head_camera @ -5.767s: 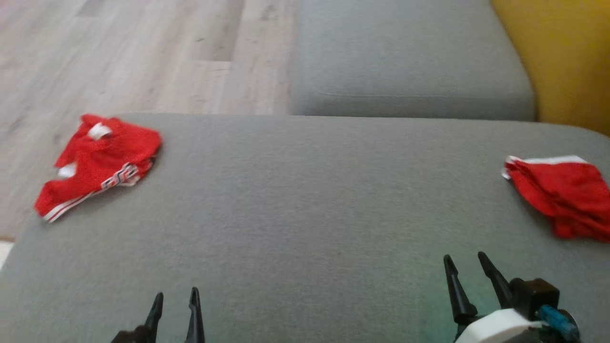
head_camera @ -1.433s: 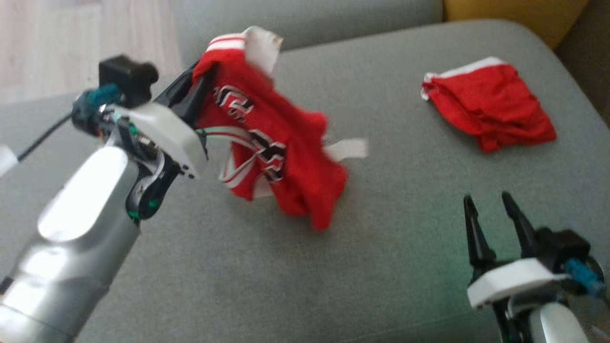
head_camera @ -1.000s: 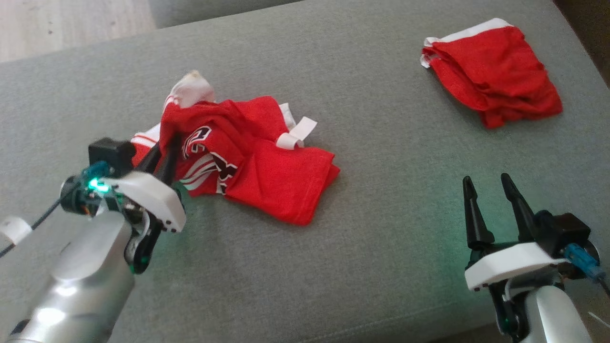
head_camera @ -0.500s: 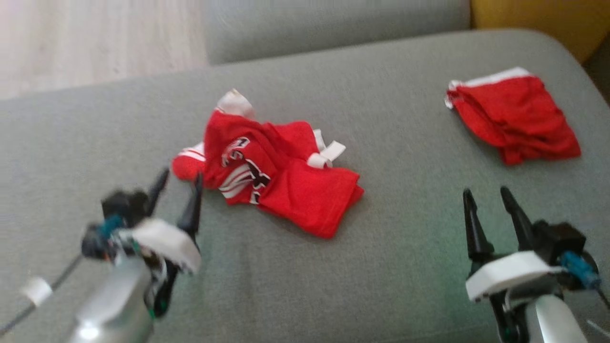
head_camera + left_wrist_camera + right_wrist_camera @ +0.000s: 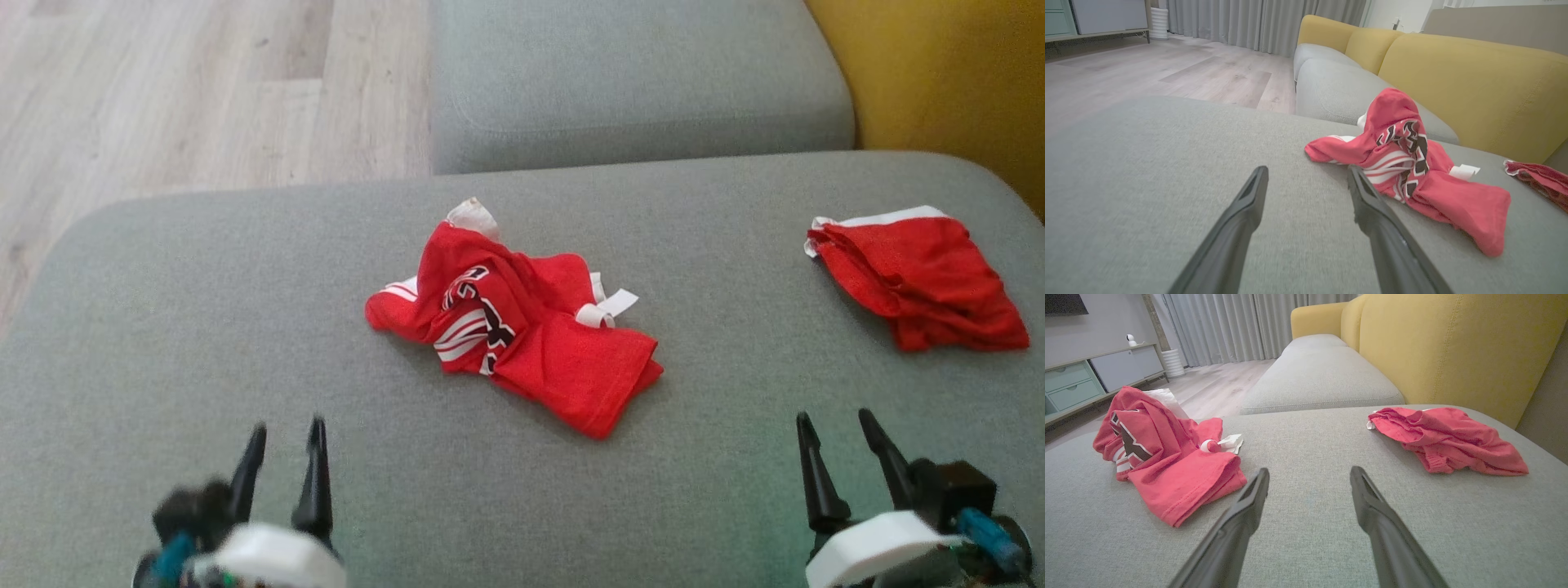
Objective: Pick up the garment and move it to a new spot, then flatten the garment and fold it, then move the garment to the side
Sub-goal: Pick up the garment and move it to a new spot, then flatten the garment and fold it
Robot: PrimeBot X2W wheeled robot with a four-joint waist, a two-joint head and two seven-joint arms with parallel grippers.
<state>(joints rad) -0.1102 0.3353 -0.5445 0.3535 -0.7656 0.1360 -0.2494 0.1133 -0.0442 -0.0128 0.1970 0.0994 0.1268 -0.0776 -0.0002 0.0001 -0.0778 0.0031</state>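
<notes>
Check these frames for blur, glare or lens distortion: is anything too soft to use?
Head view: the left gripper is smeared at its base, the right gripper and the garment fairly sharp. Left wrist view: cushion near the fingers soft, wide-angle stretch at the edges. Right wrist view: even daylight, no glare, mostly crisp.

You see the garment [image 5: 563,367] as soft, matt red cloth with smooth white printed stripes; the seat cushion [image 5: 204,327] as coarse grey woven fabric; the floor [image 5: 163,98] as pale, low-sheen wood; the backrest [image 5: 939,73] as matt yellow cloth.
</notes>
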